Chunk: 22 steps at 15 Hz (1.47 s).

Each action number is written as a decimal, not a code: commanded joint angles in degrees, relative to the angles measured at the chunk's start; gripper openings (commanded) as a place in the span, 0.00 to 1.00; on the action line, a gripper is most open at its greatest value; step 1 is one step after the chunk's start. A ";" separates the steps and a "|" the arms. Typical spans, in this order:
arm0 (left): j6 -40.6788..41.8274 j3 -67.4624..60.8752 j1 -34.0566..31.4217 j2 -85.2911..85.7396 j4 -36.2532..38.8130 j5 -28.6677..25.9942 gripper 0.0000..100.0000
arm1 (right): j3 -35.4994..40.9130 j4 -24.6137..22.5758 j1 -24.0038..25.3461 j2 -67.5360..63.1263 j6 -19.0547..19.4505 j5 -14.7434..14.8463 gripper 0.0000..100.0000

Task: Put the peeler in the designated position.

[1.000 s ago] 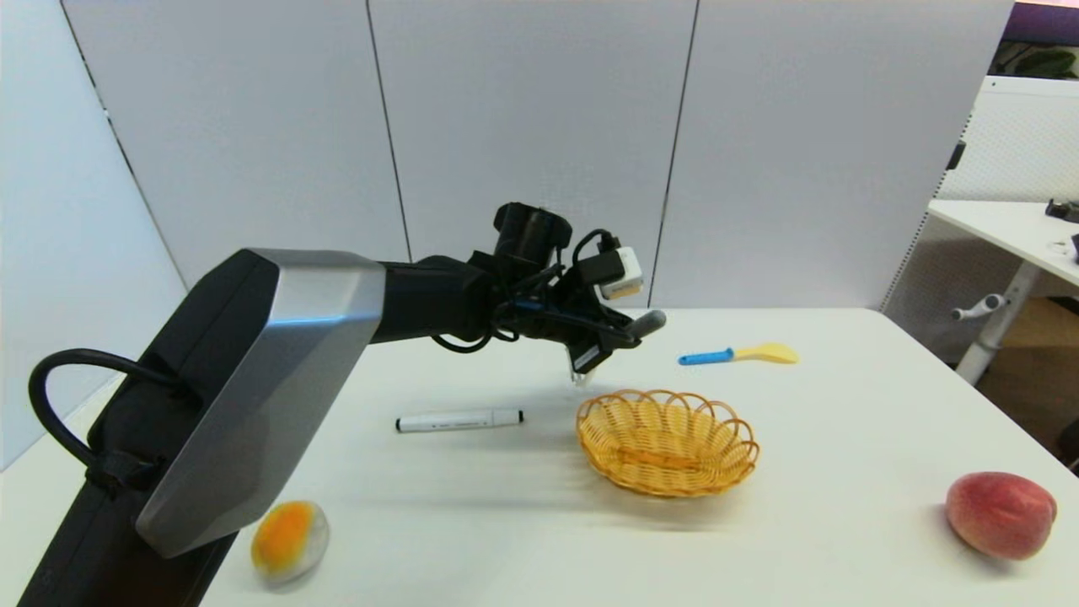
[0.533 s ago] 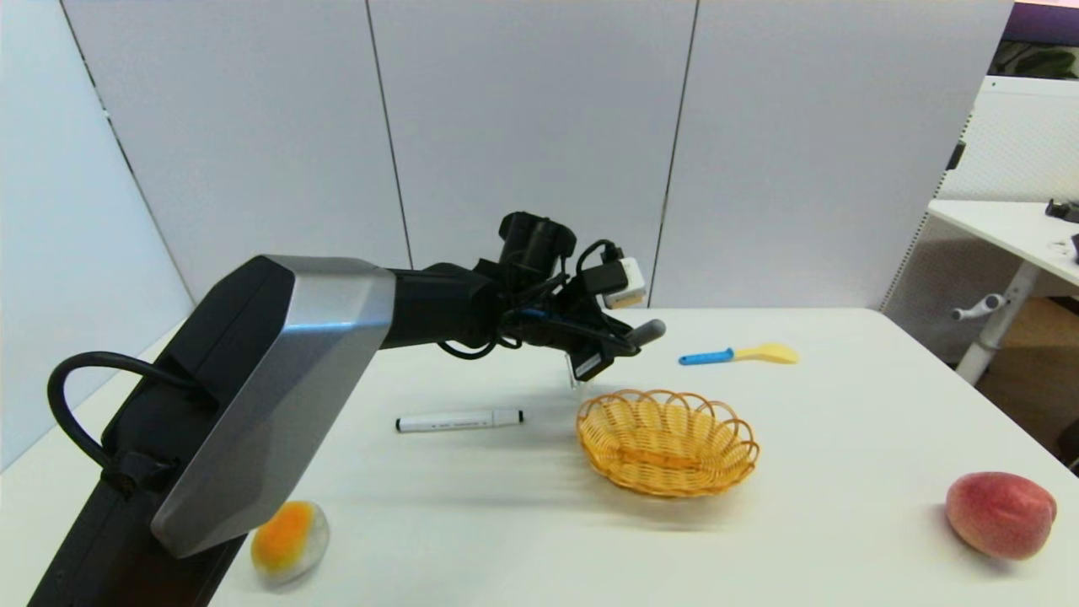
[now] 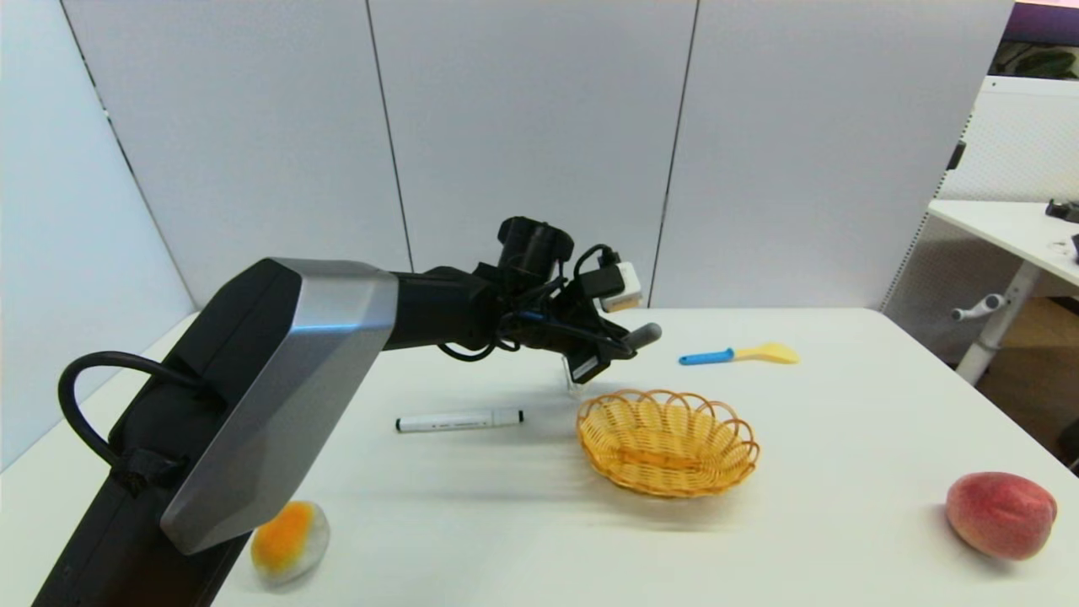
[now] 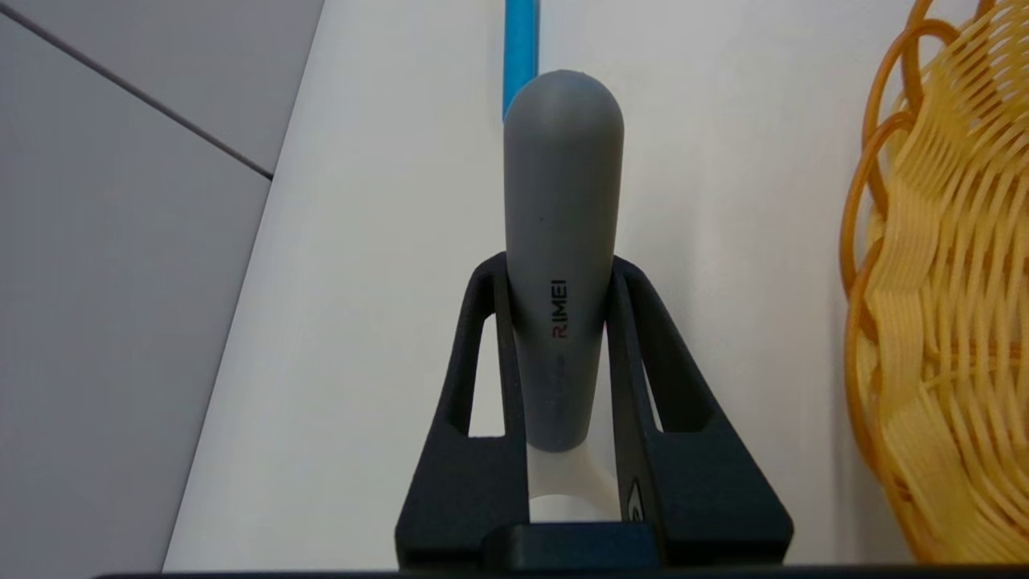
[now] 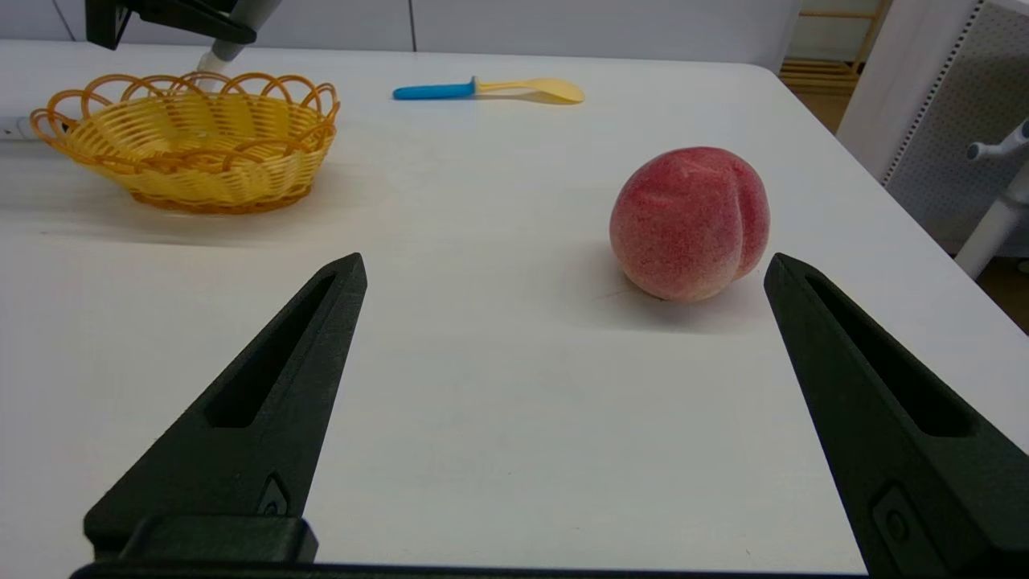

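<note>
Reaching out over the white table, the left arm holds its left gripper up in the air just behind the far rim of the wicker basket. From the head view, the grey handle of the peeler pokes out past the fingertips toward the blue-handled yellow spatula, which lies farther along the table. A bit of the peeler's pale head hangs beneath the gripper, close above the tabletop beside the basket's back edge. A white marker lies flat to the left of the basket, a yellow-orange fruit sits near the front edge under the arm, and a peach rests far over on the right.

From the left wrist view, the two black fingers are clamped against both sides of the peeler; its rounded grey handle stands out well beyond them, and the cream fork of the head shows low down between the finger bases. The basket fills one side, and a strip of the spatula's blue handle shows past the peeler's tip.

From the right wrist view, the right gripper hovers low over the table with its fingers spread wide and nothing between them. The peach sits just ahead of it, the basket and spatula lie farther off, and the left gripper with the peeler hangs above the basket's far rim.
</note>
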<state>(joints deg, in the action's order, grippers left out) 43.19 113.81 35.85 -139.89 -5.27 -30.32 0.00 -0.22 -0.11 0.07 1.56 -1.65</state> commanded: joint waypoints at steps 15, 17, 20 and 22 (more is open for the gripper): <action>0.40 0.01 -0.17 1.02 0.08 -0.36 1.00 | 0.00 -0.04 0.02 -0.07 0.02 -0.11 1.00; 1.37 0.01 -2.45 3.39 -0.27 -0.27 1.00 | 0.00 -0.04 0.02 -0.07 0.02 -0.02 1.00; 3.21 -1.93 -7.38 12.80 -7.74 0.17 1.00 | 0.00 -0.04 0.02 -0.07 0.02 -0.02 1.00; 2.78 -5.27 -9.66 22.03 -15.83 2.72 1.00 | 0.00 -0.04 0.02 -0.07 0.02 -0.02 1.00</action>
<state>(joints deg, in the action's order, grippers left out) 45.89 112.29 29.60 -129.71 -12.56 -29.62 0.00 -0.22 -0.11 0.07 1.54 -1.67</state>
